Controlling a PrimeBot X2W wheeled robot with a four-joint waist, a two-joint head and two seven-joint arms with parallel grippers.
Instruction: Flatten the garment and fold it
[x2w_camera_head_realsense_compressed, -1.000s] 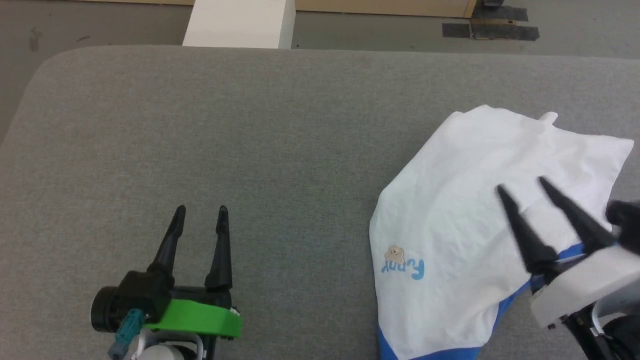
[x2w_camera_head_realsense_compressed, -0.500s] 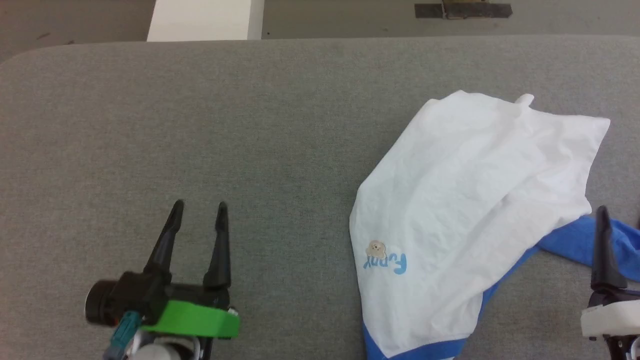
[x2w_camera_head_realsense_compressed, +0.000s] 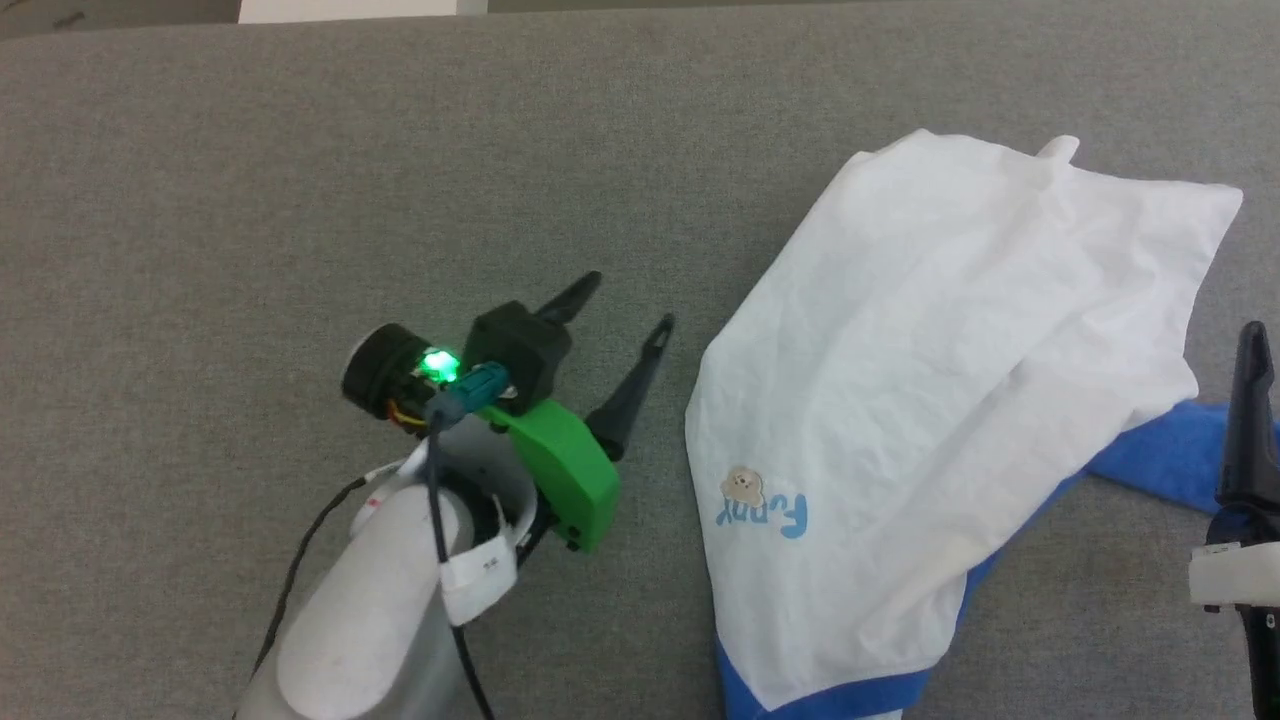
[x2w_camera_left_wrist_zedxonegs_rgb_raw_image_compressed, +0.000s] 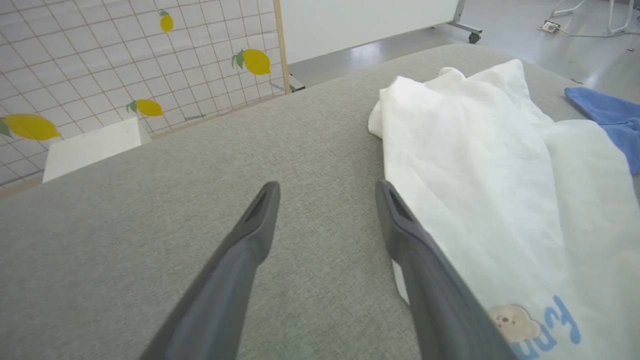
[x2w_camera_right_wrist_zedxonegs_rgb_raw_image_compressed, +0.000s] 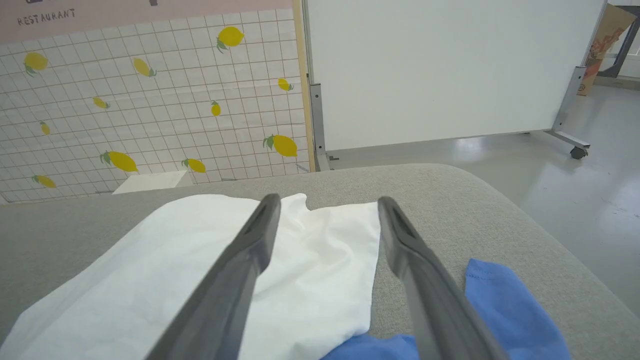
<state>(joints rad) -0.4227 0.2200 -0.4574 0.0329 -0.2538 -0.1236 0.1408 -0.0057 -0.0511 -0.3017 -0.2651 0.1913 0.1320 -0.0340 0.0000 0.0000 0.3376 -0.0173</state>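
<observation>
Lying slantwise on the grey surface, with both end effectors open and empty

The garment (x2w_camera_head_realsense_compressed: 930, 400) is resting on the right half of the surface (x2w_camera_head_realsense_compressed: 300, 200), rumpled and partly doubled over itself. In the head view its long axis is running on a diagonal, from the blue hem trim (x2w_camera_head_realsense_compressed: 800, 700) at the lower edge, nearest the robot, up to the white far corner at the upper right. The small blue print (x2w_camera_head_realsense_compressed: 765, 505) is sitting near the hem and is reading upside down from the robot's side. A blue sleeve (x2w_camera_head_realsense_compressed: 1150, 460) is poking out from under the white cloth on the right.

The left end effector (x2w_camera_head_realsense_compressed: 628, 303) is hovering over bare surface just beside the garment's left edge, its fingers spread wide and gripping nothing, pointing up and to the right towards the cloth. The right end effector (x2w_camera_right_wrist_zedxonegs_rgb_raw_image_compressed: 328, 201) is standing over the garment's right side, near the blue sleeve, with its fingers likewise gaping wide and holding nothing; whether they are brushing the cloth cannot be told.

Beyond the far edge of the surface, a white box (x2w_camera_left_wrist_zedxonegs_rgb_raw_image_compressed: 92, 147) is sitting in front of a tiled panel (x2w_camera_left_wrist_zedxonegs_rgb_raw_image_compressed: 100, 60) printed with lemons.
</observation>
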